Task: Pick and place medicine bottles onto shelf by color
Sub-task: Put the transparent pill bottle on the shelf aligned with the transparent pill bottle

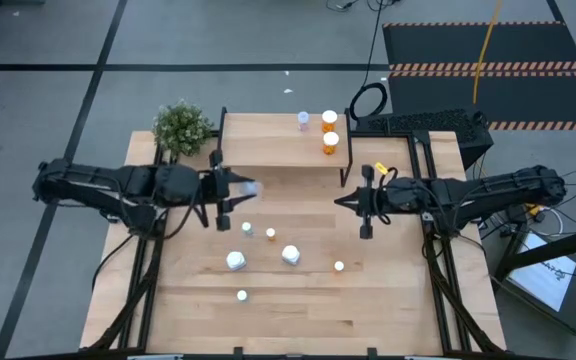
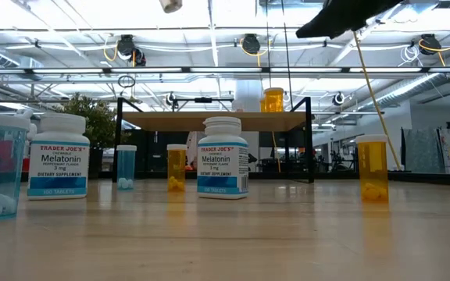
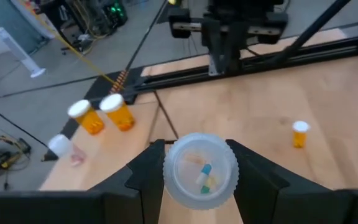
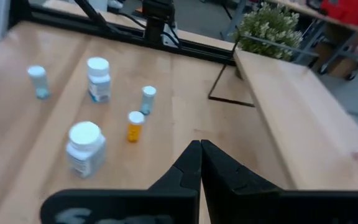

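L gripper (image 1: 240,188) clamped on a clear-bodied bottle (image 3: 201,168), its cap facing the wrist cam, pills visible inside; fingers (image 3: 143,171) press it from both sides. Held bottle is raised off the table, just in front of the shelf (image 1: 268,148) near its L end, not over the board yet.

Shelf: light-wood board on thin black legs at the far side of the table (image 1: 298,310). On it, all at its R end: two orange bottles (image 1: 329,132) one behind the other, plus a small pale bottle (image 1: 303,121) just beside them toward the shelf's middle. Rest of the board bare.

In front of the shelf on the table, loose bottles: small pale one (image 1: 247,229) and small orange one (image 1: 271,233) nearest the shelf, side by side; two bigger white Melatonin bottles (image 1: 236,261), (image 1: 290,255) further out; another small one (image 1: 339,266) to their R, one more (image 1: 242,295) furthest from the shelf. All upright in low view.

R gripper (image 1: 340,201) w/ fingers together, nothing in it, hanging above the table in front of the shelf's R end.

Potted plant (image 1: 182,127) just off the shelf's L end.
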Robot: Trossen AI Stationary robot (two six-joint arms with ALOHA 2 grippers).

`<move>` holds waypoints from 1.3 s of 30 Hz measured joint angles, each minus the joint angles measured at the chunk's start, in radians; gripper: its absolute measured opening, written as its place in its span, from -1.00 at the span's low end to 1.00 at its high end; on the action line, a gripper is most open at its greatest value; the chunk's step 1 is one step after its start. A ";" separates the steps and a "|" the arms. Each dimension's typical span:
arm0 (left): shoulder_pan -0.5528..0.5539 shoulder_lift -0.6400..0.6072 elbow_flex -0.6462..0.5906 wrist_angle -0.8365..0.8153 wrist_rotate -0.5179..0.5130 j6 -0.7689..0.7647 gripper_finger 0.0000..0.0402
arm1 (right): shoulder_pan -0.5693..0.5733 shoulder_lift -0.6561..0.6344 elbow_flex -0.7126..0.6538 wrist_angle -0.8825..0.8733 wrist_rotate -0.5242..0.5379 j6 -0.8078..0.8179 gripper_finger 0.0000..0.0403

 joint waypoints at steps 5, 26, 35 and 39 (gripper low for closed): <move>0.111 0.022 0.001 0.035 0.058 0.010 -0.22 | -0.036 0.000 0.000 0.014 -0.001 -0.130 -1.00; 0.362 0.361 0.358 -0.097 0.198 0.048 -0.22 | -0.147 -0.001 0.000 0.025 0.124 -0.245 -1.00; 0.419 0.470 0.425 -0.080 0.271 0.051 -0.22 | -0.146 -0.004 0.000 0.000 0.123 -0.256 -1.00; 0.447 0.490 0.426 -0.048 0.317 0.052 -0.22 | -0.146 -0.004 0.000 0.000 0.123 -0.257 -1.00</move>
